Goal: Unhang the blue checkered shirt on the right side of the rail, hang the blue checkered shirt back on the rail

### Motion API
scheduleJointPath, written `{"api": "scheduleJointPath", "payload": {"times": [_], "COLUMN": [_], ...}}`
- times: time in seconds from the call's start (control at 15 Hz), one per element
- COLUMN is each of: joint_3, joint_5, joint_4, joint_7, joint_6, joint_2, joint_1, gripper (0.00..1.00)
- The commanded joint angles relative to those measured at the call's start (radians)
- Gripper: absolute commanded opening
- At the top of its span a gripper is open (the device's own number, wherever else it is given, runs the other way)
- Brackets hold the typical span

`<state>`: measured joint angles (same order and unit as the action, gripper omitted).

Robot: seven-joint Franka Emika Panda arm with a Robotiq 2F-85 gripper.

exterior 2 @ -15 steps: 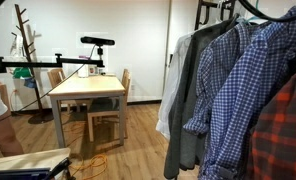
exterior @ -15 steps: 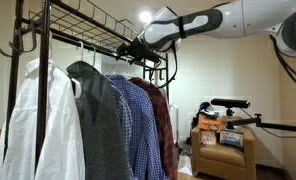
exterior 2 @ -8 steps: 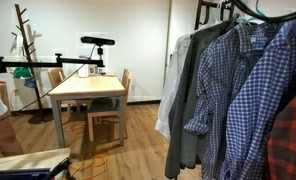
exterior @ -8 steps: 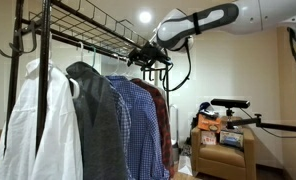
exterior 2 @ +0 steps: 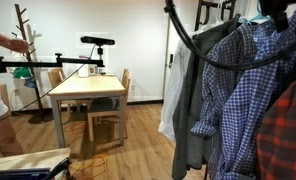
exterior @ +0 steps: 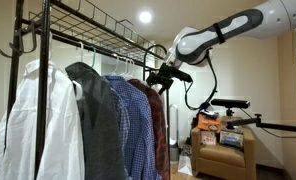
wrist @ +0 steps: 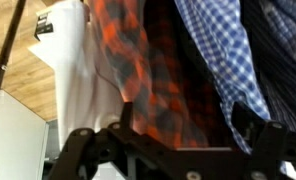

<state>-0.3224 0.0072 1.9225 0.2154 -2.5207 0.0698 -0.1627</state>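
At the end of the rail (exterior: 93, 44), beside the dark red plaid shirt, the end effector (exterior: 161, 76), wide open.

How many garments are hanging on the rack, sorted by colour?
White shirts: 2
Dark grey garment: 1
Blue checkered shirts: 2
Dark red plaid shirt: 1
Total: 6 visible; the pictures do not show whether another garment is hidden between them.

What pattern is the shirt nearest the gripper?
Red plaid shirt; clearest in the wrist view.
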Motion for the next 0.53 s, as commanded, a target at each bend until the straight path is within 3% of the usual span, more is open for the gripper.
{"api": "scheduleJointPath", "payload": {"times": [0.0,0.2,0.47], "joint_3": [0.103,0.134,0.122], "joint_5": [-0.009,0.003,0.099], "joint_4": [0.157,0.219,0.27], "joint_7": [-0.126,-0.254,-0.49], "joint_6": [0.151,0.249,0.289], "joint_2": [0.136,0.173,0.161], "joint_1": [0.118,0.156,0.144], "gripper": [1.0,1.0,1.0]}}
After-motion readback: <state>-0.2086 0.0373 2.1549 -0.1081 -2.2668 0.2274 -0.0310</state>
